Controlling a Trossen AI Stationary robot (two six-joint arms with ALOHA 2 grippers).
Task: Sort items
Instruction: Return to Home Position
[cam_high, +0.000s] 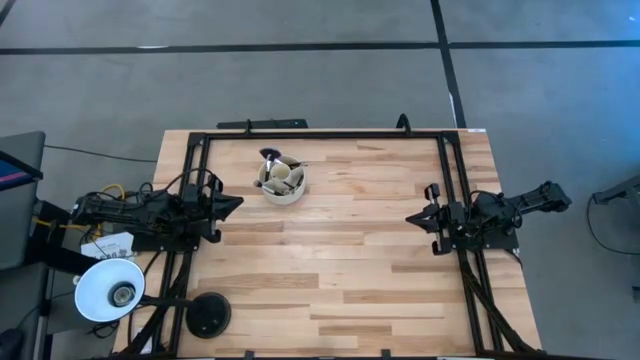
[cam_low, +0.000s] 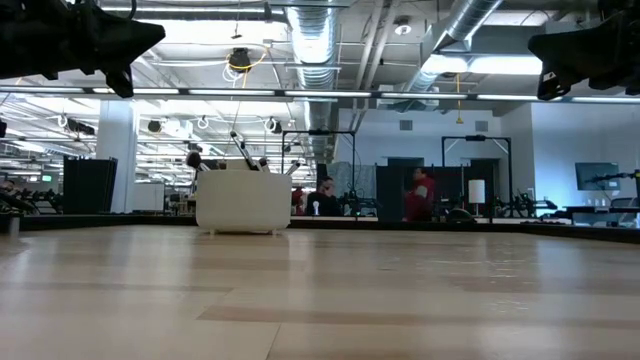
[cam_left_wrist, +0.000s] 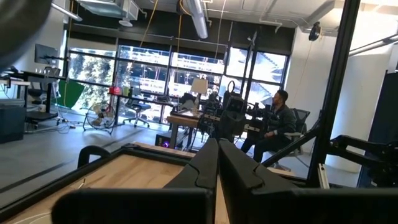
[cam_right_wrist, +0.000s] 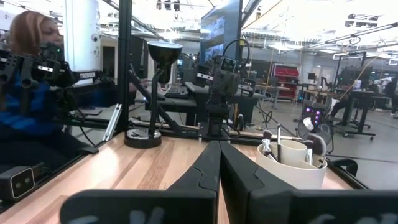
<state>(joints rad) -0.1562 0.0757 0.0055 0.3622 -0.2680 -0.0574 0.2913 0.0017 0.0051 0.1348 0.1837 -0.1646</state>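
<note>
Wood tabletop (cam_high: 340, 270) bears your cream cup (cam_high: 283, 197) of brushes (cam_high: 270, 156). Your left gripper (cam_high: 234, 205) and right gripper (cam_high: 412, 217) sit closed, empty; a person (cam_left_wrist: 280, 118) sits beyond.

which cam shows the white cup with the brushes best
right wrist view: the cup sits close, brushes standing above its rim. high view: small, from above. low view: its side and brush tips. left wrist view: just a sliver of its rim.

Brushes (cam_high: 277, 166) stand bunched inside the round cream cup (cam_high: 284, 198).
</note>
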